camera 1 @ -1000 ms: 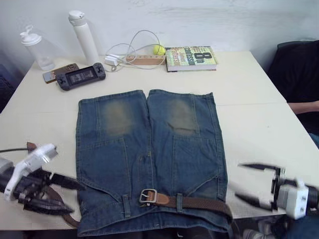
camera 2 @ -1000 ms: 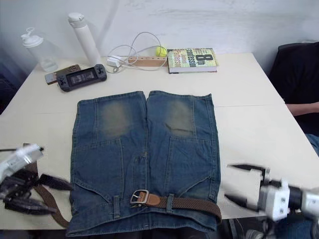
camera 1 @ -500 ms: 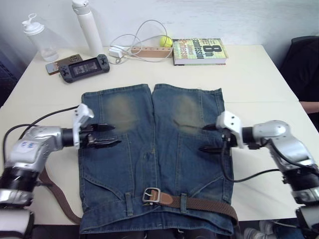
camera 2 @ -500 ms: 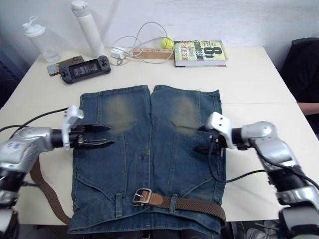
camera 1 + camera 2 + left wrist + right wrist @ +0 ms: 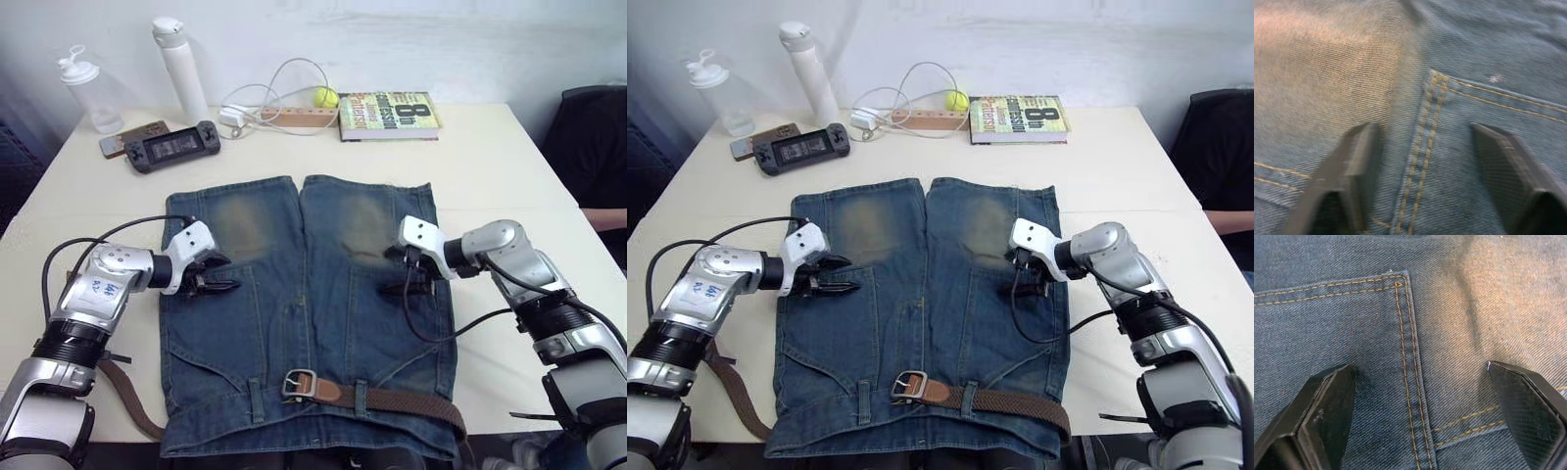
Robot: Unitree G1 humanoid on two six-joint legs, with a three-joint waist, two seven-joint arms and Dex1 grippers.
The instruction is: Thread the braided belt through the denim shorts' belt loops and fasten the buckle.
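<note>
While the denim shorts point(image 5: 304, 313) lie flat on the table point(image 5: 490, 157) with the waistband at the near edge, both grippers sit over the pocket area. The left gripper point(image 5: 217, 277) rests over the shorts' left side with its fingers point(image 5: 1354, 161) spread apart, straddling a pocket corner seam and holding nothing. The right gripper point(image 5: 400, 272) sits over the right leg, fingers point(image 5: 1322, 406) likewise wide apart over a stitched pocket corner.

The braided belt point(image 5: 411, 401) runs along the right half of the waistband, passing under a belt loop point(image 5: 359, 397). The buckle point(image 5: 297, 383) lies unfastened near the waistband centre. The belt's other part point(image 5: 122, 401) curves off the left side of the shorts.

A book point(image 5: 388, 115), white cable point(image 5: 265, 88), handheld console point(image 5: 172, 148) and two bottles point(image 5: 181, 69) occupy the far edge.
</note>
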